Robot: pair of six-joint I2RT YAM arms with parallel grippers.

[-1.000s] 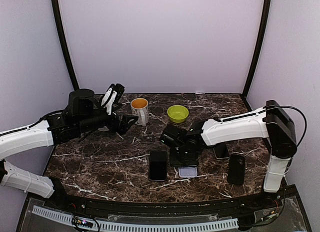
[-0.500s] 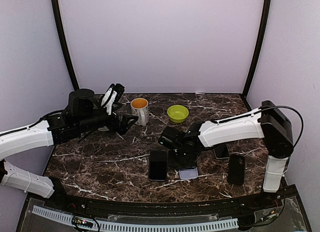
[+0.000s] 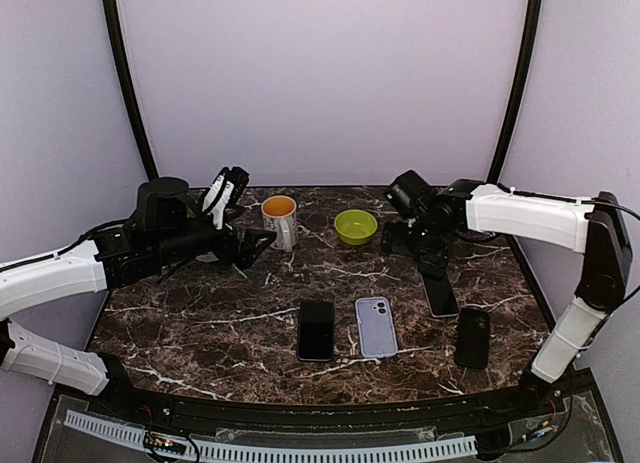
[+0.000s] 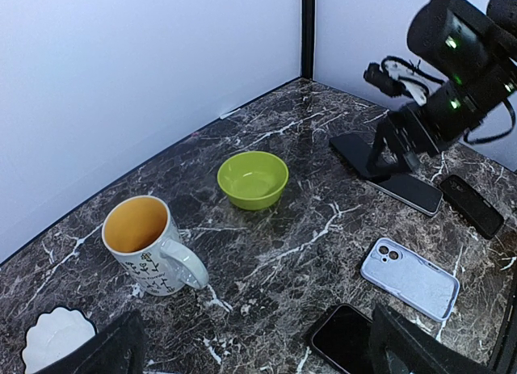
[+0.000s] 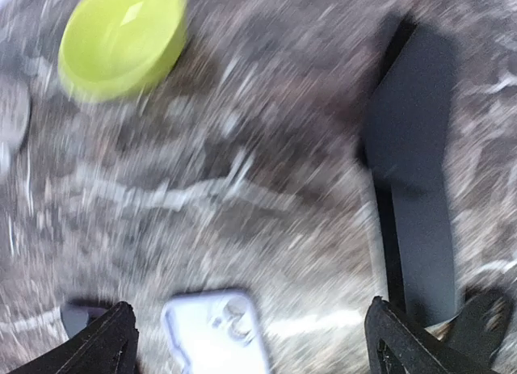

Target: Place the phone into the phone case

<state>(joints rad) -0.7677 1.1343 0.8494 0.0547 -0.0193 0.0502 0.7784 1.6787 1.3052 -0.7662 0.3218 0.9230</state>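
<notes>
A lilac phone case [image 3: 376,326] lies flat near the table's front edge, back up, with two round lens holes at its far end. A black phone [image 3: 316,329] lies screen up just left of it, apart from it. My right gripper [image 3: 420,245] is open and hangs well behind the case, near the back right. The blurred right wrist view shows the lilac case [image 5: 214,334] low between the open fingers [image 5: 404,342], untouched. My left gripper [image 3: 258,245] is open and empty at the back left. Its wrist view takes in the lilac case [image 4: 409,277] and the black phone [image 4: 347,342].
A white mug [image 3: 280,219] with an orange inside and a green bowl [image 3: 355,226] stand at the back. Another phone [image 3: 440,294] and a black case-like slab [image 3: 472,336] lie to the right. A white scalloped dish [image 4: 52,338] sits by the left arm.
My right gripper opened and let go of the lilac case, which now lies flat by the black phone. That arm then swung up and back to the right rear. The left arm stayed still.
</notes>
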